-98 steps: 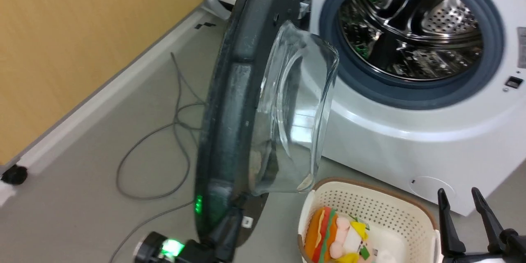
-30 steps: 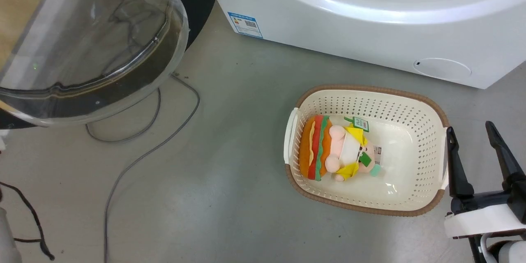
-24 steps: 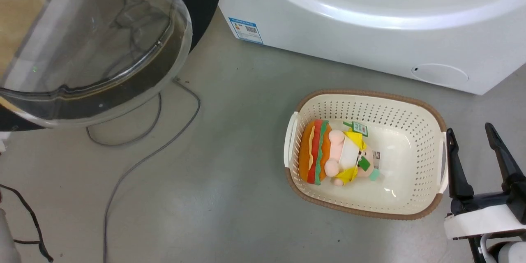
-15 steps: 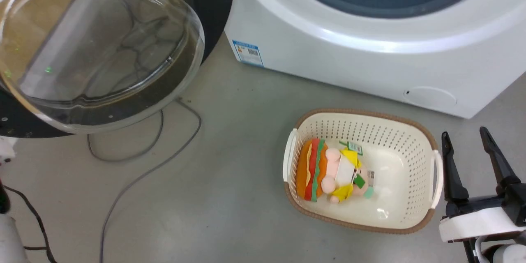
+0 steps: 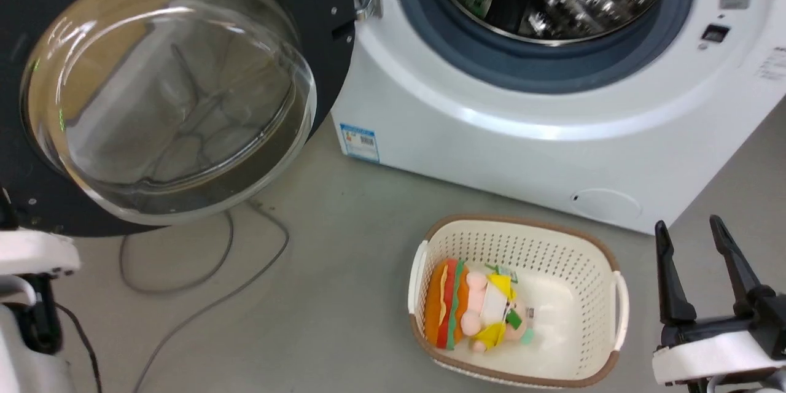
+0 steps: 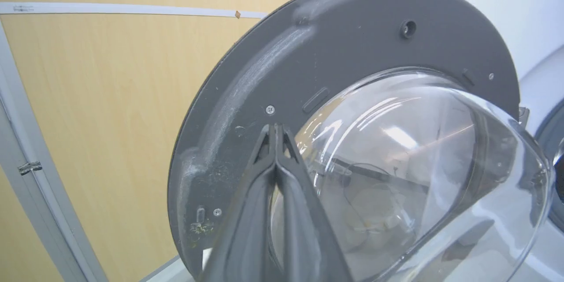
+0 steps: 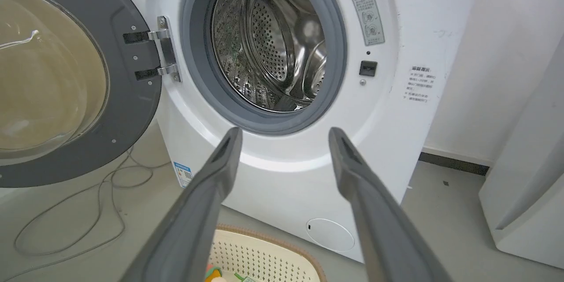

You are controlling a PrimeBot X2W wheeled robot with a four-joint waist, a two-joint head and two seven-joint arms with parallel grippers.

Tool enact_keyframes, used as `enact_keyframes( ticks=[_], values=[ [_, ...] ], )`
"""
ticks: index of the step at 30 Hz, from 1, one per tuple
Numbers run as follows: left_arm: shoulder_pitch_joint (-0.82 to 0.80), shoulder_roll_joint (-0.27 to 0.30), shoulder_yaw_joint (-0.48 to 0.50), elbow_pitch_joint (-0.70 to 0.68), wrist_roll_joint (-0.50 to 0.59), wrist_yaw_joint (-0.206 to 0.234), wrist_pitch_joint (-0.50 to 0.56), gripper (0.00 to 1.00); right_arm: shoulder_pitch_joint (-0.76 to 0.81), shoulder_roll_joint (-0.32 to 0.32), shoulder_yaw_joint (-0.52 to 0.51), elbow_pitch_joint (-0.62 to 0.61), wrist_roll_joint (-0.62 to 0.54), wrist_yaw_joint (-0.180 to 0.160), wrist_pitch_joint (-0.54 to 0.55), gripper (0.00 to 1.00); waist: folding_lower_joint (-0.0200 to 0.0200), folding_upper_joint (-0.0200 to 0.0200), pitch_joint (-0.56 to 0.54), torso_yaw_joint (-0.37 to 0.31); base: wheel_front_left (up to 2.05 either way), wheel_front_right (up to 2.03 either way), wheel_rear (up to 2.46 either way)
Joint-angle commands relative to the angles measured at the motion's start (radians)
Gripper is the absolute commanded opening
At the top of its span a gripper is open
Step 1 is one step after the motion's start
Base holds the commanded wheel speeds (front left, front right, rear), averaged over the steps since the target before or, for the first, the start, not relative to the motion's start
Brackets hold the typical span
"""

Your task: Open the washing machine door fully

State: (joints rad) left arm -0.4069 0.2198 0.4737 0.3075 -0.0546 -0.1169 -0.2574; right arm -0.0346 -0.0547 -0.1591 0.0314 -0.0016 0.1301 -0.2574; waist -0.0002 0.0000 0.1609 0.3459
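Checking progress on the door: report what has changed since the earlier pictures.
The door swung from edge-on to wide open, its inner face toward the head camera, which also shifted. The left gripper, earlier at the door's lower edge, is shut, tips before that inner face; contact unclear. Unchanged: right gripper open and empty, toy in the basket, before the machine.

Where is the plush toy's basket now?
In the head view the basket sits on the floor at lower right, just in front of the washing machine, left of the right claw.
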Motion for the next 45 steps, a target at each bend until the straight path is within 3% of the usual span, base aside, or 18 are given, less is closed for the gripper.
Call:
enact_keyframes(
  ticks=[1,13,22,23,24,25,43,44,45],
  values=[
    [0.030,-0.017,-0.008,-0.021,0.006,-0.003,-0.004,0.00,0.014,0.004,0.002,-0.003,0.012,0.001,-0.004,1.00,0.0002,0.0000,-0.032,-0.022,0.00,0.00,0.00],
    [0.256,-0.131,-0.157,-0.186,0.058,-0.008,-0.004,0.00,0.078,0.004,0.015,-0.018,0.054,0.001,-0.004,1.00,0.0002,0.0000,-0.141,-0.108,0.00,0.00,0.00],
    [0.352,-0.161,-0.252,-0.218,0.027,-0.004,-0.004,0.00,0.099,0.004,0.030,-0.023,0.058,0.001,-0.004,1.00,0.0002,0.0000,-0.172,-0.200,0.00,0.00,0.00],
    [0.359,-0.162,-0.258,-0.216,0.023,-0.003,-0.004,0.17,0.103,0.004,0.031,-0.023,0.058,0.001,-0.004,1.00,0.0002,0.0000,-0.176,-0.209,0.00,0.00,0.00],
    [0.366,-0.163,-0.264,-0.216,0.018,-0.003,-0.004,0.62,0.106,0.004,0.032,-0.023,0.059,0.001,-0.004,1.00,0.0002,0.0000,-0.179,-0.218,0.00,0.00,0.00],
    [0.373,-0.164,-0.272,-0.219,0.018,-0.001,-0.004,1.00,0.111,0.004,0.033,-0.022,0.059,0.001,-0.004,1.00,0.0002,0.0000,-0.181,-0.225,0.00,0.00,0.00],
    [0.442,-0.169,-0.319,-0.197,-0.054,-0.007,-0.004,1.00,0.137,0.004,0.060,-0.014,0.063,0.001,-0.004,1.00,0.0002,0.0000,-0.190,-0.332,0.00,0.00,0.00],
    [0.431,-0.170,-0.319,-0.198,-0.053,-0.006,0.000,0.00,0.129,0.002,0.059,-0.013,0.061,0.000,0.000,0.00,0.0002,0.0000,-0.191,-0.332,0.00,0.00,0.00],
    [0.431,-0.170,-0.321,-0.199,-0.053,-0.006,0.002,0.00,0.129,0.002,0.060,-0.013,0.061,0.000,0.001,0.00,0.0002,0.0000,-0.190,-0.333,0.00,0.00,0.00]
  ],
)
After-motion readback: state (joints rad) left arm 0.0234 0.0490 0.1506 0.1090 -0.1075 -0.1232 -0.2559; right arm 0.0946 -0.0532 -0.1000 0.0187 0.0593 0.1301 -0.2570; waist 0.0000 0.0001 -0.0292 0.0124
